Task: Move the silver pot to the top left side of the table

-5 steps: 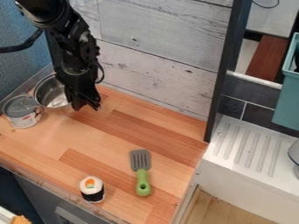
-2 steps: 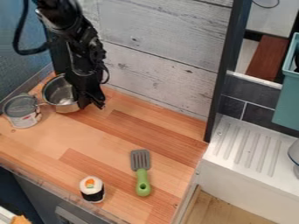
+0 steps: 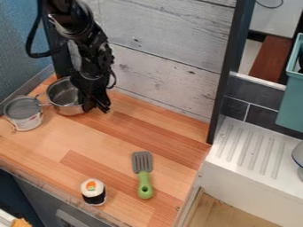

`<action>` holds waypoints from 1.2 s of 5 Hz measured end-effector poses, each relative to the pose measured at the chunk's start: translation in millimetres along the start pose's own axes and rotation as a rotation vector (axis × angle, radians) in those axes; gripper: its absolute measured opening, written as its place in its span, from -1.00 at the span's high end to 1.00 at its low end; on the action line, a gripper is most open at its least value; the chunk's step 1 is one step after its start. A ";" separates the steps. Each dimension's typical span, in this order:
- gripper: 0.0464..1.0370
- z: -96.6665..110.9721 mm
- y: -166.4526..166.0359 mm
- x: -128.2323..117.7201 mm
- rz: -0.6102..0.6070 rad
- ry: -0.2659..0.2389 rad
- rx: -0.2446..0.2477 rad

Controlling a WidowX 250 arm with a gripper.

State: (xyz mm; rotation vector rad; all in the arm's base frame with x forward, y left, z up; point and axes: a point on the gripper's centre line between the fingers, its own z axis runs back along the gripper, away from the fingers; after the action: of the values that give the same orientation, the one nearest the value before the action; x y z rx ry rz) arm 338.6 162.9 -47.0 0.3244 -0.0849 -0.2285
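Note:
The black gripper (image 3: 96, 108) hangs at the upper left of the wooden table (image 3: 106, 144), over the right edge of the silver pot (image 3: 64, 95). The pot stands upright near the back left corner, its right side partly hidden behind the gripper. A thin handle points left from it, towards a can. How the fingers stand around the pot's wall is hard to make out.
A can (image 3: 24, 113) stands just left of the pot. A sushi piece (image 3: 93, 192) and a green-handled spatula (image 3: 144, 174) lie nearer the front. Behind rises a whitewashed plank wall (image 3: 160, 53); a dark post (image 3: 223, 88) and white drainboard (image 3: 254, 153) are at right.
The gripper has moved a little to the right, and the pot has shifted right with it. The can has turned or shifted slightly.

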 end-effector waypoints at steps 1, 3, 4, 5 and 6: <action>0.53 1.2 -3.6 1.1 0.001 0.014 0.002; -0.69 -0.3 -11.5 -3.0 -0.003 0.029 -0.001; -0.94 4.2 -13.5 -7.8 -0.003 0.026 -0.002; -0.93 17.0 -12.1 -9.0 0.006 0.000 0.007; -0.92 34.7 -7.4 -10.4 0.018 -0.030 0.023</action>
State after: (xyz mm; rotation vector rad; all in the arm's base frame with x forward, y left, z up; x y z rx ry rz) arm 322.8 147.9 -17.1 0.3434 -0.1203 -0.2142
